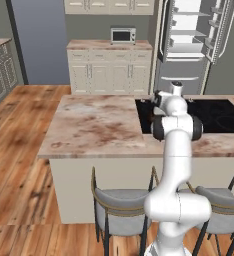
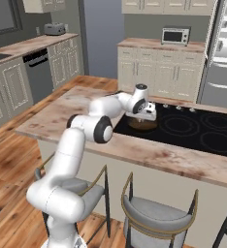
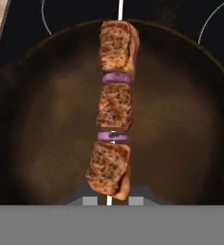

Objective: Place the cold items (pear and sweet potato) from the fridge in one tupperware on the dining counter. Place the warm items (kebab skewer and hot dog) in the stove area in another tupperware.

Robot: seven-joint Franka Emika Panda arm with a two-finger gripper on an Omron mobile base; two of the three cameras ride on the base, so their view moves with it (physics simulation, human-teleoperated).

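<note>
**Gripping the skewer in the pan**

Seen from the left base: arm bent over the stove (image 1: 214,116), wrist low over the cooktop's left part, toward its far edge, a dark sliver of pan (image 1: 150,118) peeking beside it. Fridge (image 1: 191,37) door open behind. Gripper itself hidden by the wrist here; finger state not readable.

Seen from the right base: gripper (image 2: 145,116) pressed down into the brown pan (image 2: 143,125) on the left burner. Fingers too small to judge.

Seen from the hand: skewer (image 3: 113,107) lying along the pan (image 3: 47,124) floor, three browned meat chunks split by two purple onion slices, thin pale stick poking out past the far chunk. Fingers (image 3: 89,200) drawn close at the near end, flanking the stick just under the nearest chunk; likely clamped on the skewer, though actual contact is hard to confirm.

Judged light and stiff along the stick, meat soft and probably greasy. Held at one end, prone to droop or swing; a grip on the stick beats squeezing meat. Slow, level lift advisable.
</note>
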